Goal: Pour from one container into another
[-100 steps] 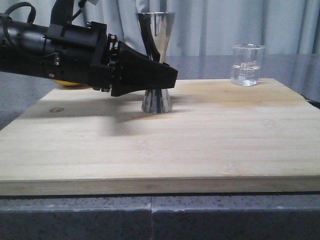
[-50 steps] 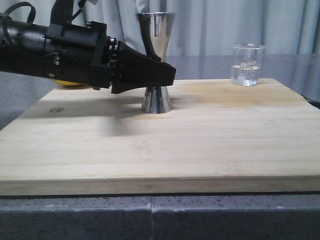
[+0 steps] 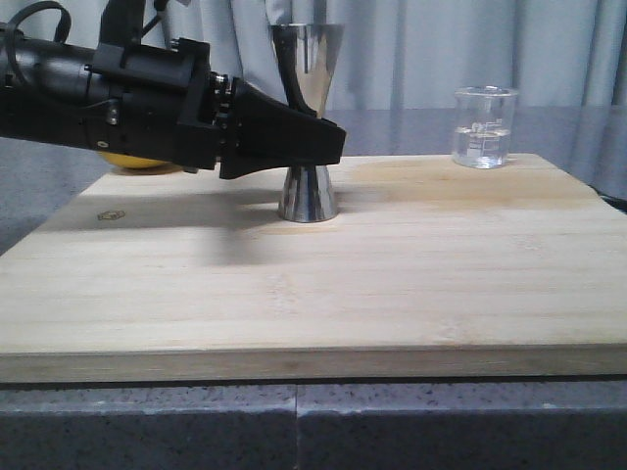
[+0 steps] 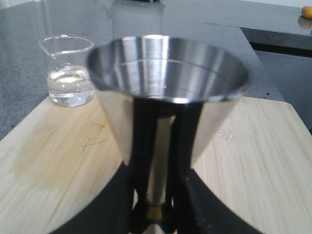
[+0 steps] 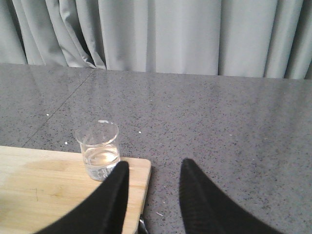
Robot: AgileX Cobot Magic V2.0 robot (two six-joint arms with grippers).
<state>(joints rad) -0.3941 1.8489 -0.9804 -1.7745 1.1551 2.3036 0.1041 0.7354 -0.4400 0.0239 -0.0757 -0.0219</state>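
The left gripper [image 3: 328, 147] fingers squeeze the shiny, slippery jigger [image 3: 307, 117] at its thin middle, while the breakable glass beaker [image 3: 484, 126] waits at its 3 o'clock, right gripper [image 5: 151, 187] open.

Left gripper [image 3: 328, 147] horizontal, jaws closed on something; right gripper [image 5: 152, 187] parted, empty.

The left arm [image 3: 88, 98] is matte black: a round barrel-like forearm, then a boxy wrist block studded with small silver screws, with a thin black cable looping off at about eleven o'clock. Its left gripper [image 3: 328, 147] tapers into smooth, wedge-shaped black fingers. The right gripper [image 5: 151, 190] shows two rounded black fingers, perhaps rubbery in texture.
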